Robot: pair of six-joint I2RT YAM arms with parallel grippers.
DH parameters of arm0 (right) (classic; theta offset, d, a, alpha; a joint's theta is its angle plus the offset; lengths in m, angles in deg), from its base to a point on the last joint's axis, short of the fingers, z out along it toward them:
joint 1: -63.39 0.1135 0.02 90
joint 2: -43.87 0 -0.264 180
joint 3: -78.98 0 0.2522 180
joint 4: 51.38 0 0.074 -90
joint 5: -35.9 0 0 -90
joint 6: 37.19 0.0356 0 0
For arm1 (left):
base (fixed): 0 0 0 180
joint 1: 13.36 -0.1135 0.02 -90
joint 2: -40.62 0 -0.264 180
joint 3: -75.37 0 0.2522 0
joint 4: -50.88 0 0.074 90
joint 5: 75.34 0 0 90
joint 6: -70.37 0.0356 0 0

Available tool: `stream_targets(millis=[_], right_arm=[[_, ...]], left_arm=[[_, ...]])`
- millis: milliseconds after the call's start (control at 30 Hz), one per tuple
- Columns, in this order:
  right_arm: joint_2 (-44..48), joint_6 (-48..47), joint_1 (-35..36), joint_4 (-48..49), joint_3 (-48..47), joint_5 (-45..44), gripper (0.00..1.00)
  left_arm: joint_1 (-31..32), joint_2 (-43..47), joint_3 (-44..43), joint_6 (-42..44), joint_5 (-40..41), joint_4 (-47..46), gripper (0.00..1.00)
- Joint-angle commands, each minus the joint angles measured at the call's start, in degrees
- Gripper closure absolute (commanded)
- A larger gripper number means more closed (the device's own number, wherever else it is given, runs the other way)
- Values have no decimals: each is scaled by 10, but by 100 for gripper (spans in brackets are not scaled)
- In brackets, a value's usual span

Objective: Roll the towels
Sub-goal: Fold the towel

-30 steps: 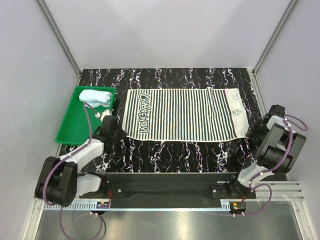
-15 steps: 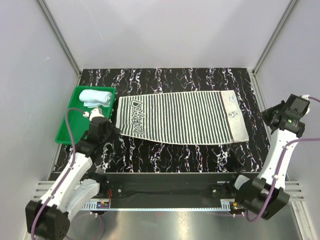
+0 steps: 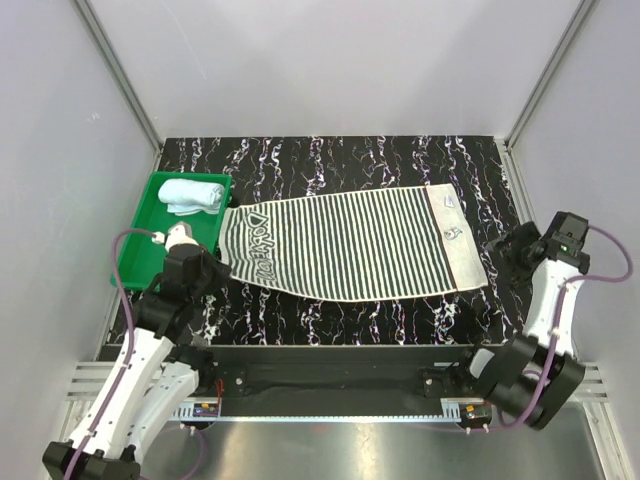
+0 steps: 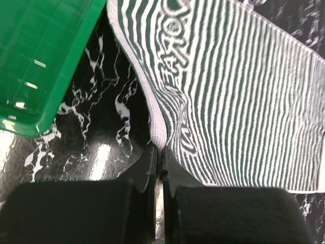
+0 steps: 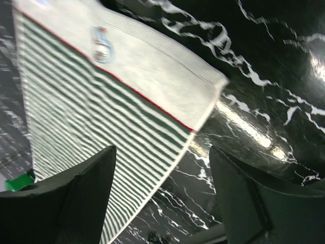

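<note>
Black-and-white towel (image 3: 350,245), left hem in left pincer (image 4: 158,151); right pincer (image 5: 161,155) agape alongside.

The top camera looks down on the whole counter (image 3: 380,315) from above, while each wrist camera peers closely at an opposite end of the same striped towel (image 3: 350,245).

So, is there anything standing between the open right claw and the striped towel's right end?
Nothing visible does. The right claw hangs open just by the striped towel, at its plain end, and only bare table shows around that corner.
</note>
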Motion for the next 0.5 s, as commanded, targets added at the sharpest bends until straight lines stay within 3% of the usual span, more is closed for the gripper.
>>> stream_targets(millis=[0, 167, 367, 467], right_arm=[[-45, -11, -1, 26, 21, 3, 19], [-89, -4, 19, 54, 37, -54, 20], [-194, 1, 73, 63, 4, -145, 22], [-245, -1, 81, 84, 1, -170, 28]], left_arm=[[-2, 1, 39, -11, -21, -34, 100], [-2, -46, 81, -5, -32, -113, 100], [-2, -110, 62, 33, -26, -147, 100], [-3, -120, 61, 36, -61, -166, 100]])
